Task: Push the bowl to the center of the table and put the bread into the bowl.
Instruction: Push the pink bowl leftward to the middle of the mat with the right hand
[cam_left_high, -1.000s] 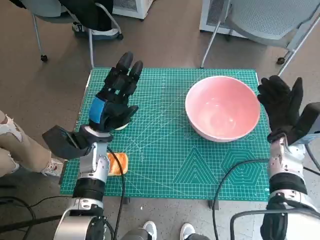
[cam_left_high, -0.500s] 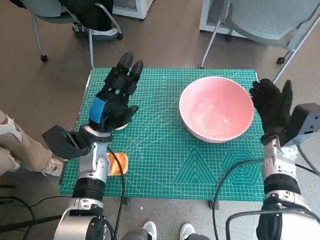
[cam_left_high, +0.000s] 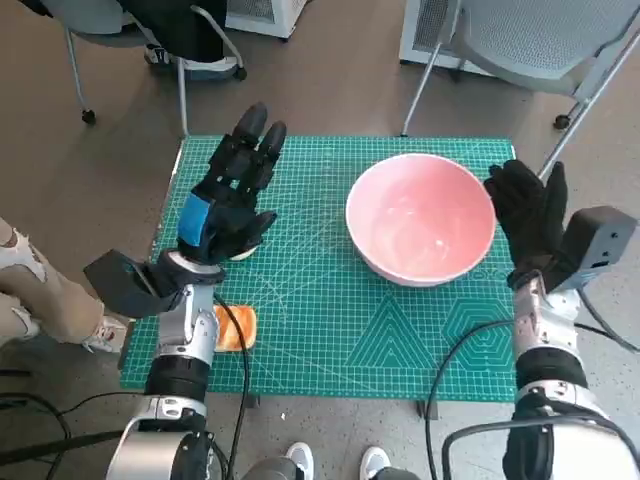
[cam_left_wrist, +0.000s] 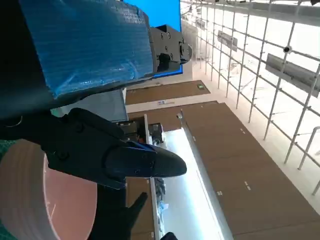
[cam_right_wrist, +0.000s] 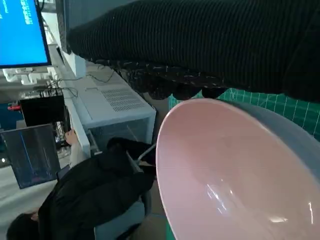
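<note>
One pink bowl (cam_left_high: 420, 230), one piece of bread (cam_left_high: 236, 328), one green mat (cam_left_high: 330, 330), two hands: left hand (cam_left_high: 228, 203) and right hand (cam_left_high: 530, 215). Two chairs (cam_left_high: 545, 40) stand beyond the table, and one person (cam_right_wrist: 85, 197) sits nearby.

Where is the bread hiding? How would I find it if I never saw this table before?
Look at the green grid cutting mat covering the small table, then follow the robot's left forearm down from the blue-taped black left hand. Peeking out beside that forearm, near the mat's edge, lies the flat orange-yellow bread, the only orange thing there, far from the big pink bowl.
</note>
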